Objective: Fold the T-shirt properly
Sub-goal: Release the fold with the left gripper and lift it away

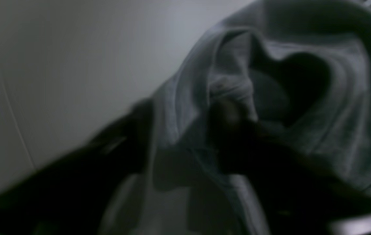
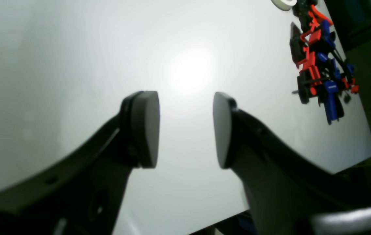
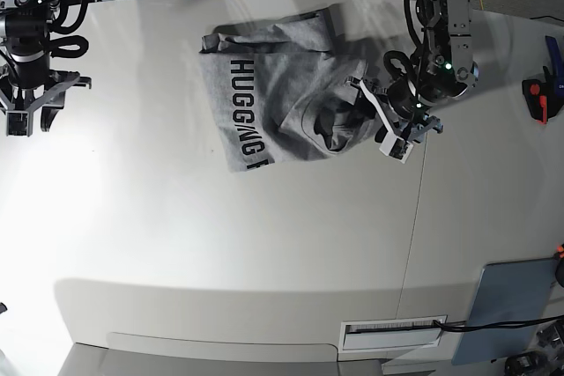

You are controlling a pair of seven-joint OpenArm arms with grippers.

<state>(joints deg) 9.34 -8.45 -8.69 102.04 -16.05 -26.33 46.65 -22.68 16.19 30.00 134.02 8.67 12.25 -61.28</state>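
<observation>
The heather-grey T-shirt (image 3: pixel 291 85) lies crumpled at the far middle of the white table (image 3: pixel 220 244), and the black letters "HUGGING F" show along its left part. My left gripper (image 3: pixel 381 122) is at the shirt's bunched right edge. In the blurred left wrist view its dark fingers (image 1: pixel 231 130) stand apart, and a fold of the T-shirt (image 1: pixel 303 98) runs between and behind them. My right gripper (image 3: pixel 22 112) hovers far to the left, apart from the shirt. In the right wrist view that gripper (image 2: pixel 185 130) is open, with only bare table between its pads.
A red, blue and black tool (image 2: pixel 319 65) and a white roll (image 2: pixel 283 2) lie near the table's edge in the right wrist view. A red-and-black tool (image 3: pixel 538 99) sits at the right edge of the base view. A grey-blue pad (image 3: pixel 511 301) lies at the front right.
</observation>
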